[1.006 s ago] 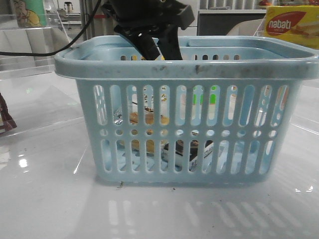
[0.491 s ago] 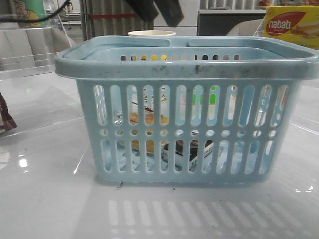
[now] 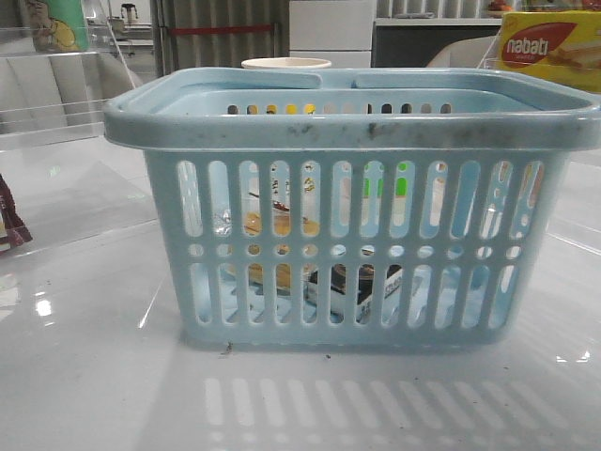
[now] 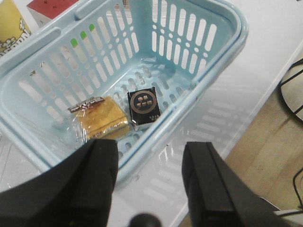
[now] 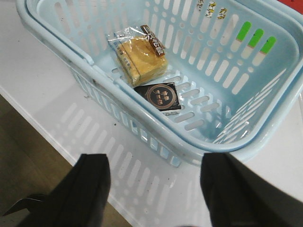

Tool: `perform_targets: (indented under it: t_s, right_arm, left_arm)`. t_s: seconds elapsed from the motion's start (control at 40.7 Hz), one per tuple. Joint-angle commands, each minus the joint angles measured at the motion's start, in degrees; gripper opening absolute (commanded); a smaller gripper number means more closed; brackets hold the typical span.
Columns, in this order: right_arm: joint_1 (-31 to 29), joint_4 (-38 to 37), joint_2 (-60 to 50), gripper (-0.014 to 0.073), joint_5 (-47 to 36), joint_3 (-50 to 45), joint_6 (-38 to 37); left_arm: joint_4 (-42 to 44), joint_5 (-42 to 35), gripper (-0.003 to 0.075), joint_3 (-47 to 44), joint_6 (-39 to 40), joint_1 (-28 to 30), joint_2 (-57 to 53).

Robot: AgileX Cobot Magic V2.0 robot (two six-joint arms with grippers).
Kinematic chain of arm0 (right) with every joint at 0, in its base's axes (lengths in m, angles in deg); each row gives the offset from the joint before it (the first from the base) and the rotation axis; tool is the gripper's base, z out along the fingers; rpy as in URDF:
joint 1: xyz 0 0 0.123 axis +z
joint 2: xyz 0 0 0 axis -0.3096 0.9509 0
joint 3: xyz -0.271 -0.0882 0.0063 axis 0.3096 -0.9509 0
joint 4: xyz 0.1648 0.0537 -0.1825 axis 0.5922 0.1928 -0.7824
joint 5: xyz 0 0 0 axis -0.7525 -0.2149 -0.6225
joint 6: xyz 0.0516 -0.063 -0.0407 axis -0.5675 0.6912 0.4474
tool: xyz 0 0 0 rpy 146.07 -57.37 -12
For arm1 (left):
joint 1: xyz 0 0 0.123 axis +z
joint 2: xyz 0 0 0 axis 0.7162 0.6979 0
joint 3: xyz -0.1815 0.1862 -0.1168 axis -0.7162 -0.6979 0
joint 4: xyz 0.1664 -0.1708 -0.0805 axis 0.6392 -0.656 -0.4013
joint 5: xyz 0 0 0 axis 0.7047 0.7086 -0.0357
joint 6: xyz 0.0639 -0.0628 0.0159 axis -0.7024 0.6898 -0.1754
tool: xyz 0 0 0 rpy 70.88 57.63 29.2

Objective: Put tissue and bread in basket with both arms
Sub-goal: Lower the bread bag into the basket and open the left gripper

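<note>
The light-blue basket [image 3: 347, 202] stands in the middle of the white table. The bread [image 4: 102, 119] in its clear packet and the black-and-white tissue pack [image 4: 144, 106] lie side by side on the basket floor. They also show in the right wrist view, bread [image 5: 140, 57] and tissue [image 5: 161, 96], and dimly through the slots in the front view, bread [image 3: 272, 225] and tissue [image 3: 362, 282]. My left gripper [image 4: 149, 163] is open and empty, high above the basket's side. My right gripper [image 5: 154, 177] is open and empty, high over the table beside the basket. Neither gripper shows in the front view.
A yellow-red nabati box [image 3: 549, 47] stands at the back right. A white cup rim [image 3: 286, 64] shows behind the basket. A dark red packet [image 3: 9, 225] lies at the left edge. The table edge and brown floor [image 4: 270, 142] are close by.
The black gripper that was above the basket's rear rim has risen and left the front view. The basket and its contents have not moved.
</note>
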Motion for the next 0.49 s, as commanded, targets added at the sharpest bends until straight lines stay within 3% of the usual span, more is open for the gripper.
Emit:
perform_targets:
  t_s: [0.0,0.466]
  right_arm:
    - [-0.2,0.3,-0.3,0.0521,-4.0,1.4,-0.1]
    - [-0.2,0.3,-0.3,0.0521,-4.0,1.4,-0.1]
  left_arm:
    - [-0.6,-3.6,0.0391,-3.8,0.1,-0.6,-7.9]
    - [7.3,2.6,0.038,-20.4,13.2,-0.4,-31.2]
